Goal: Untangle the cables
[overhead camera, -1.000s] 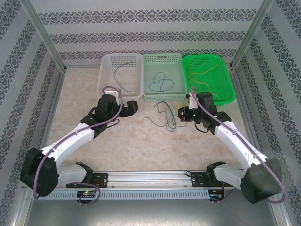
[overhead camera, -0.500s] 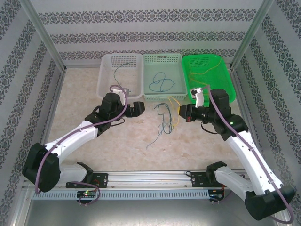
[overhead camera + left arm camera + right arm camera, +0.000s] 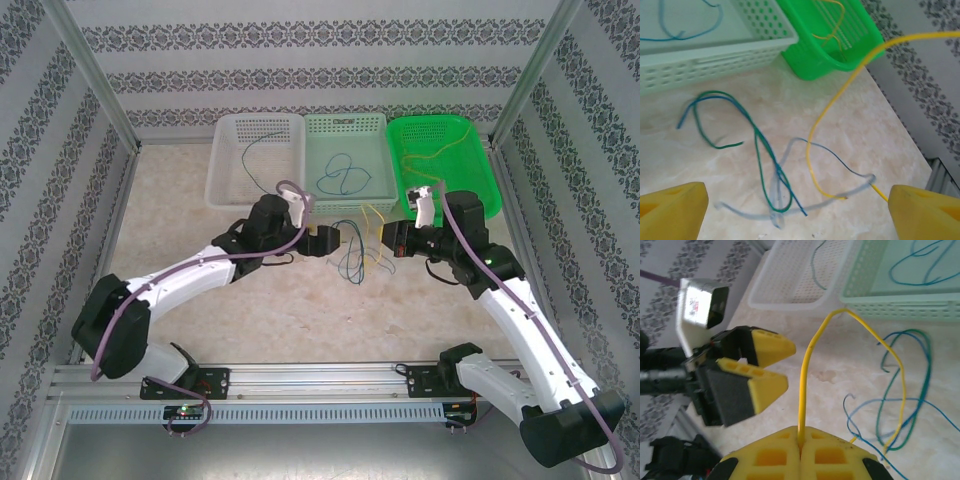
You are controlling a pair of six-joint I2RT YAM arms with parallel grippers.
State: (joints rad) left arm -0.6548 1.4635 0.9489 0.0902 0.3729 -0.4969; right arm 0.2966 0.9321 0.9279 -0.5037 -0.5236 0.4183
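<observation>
- My right end effector (image 3: 800,436) is clamped shut on the yellow cable (image 3: 807,360). The strand comes up from between the fingertips, arches over, and drops back to the worktop (image 3: 300,310).
- My left end effector (image 3: 800,215) has its fingers spread wide with nothing between them. It hangs above the loose strands on the worktop.
- In the top view, the two end effectors face each other, with the loose strands between them.
- A green cable (image 3: 720,146) and a blue cable (image 3: 797,205) lie on the worktop, crossing each other several times. The lower run of the yellow cable passes over this group.
- This group sits just in front of the pale basket (image 3: 345,128), the middle of three baskets along the far edge of the worktop.
- The white basket (image 3: 225,160) on the left contains a dark strand (image 3: 250,160).
- The pale basket contains a looped blue strand (image 3: 340,178).
- The bright green basket (image 3: 480,190) on the right contains a yellow strand (image 3: 440,150).
</observation>
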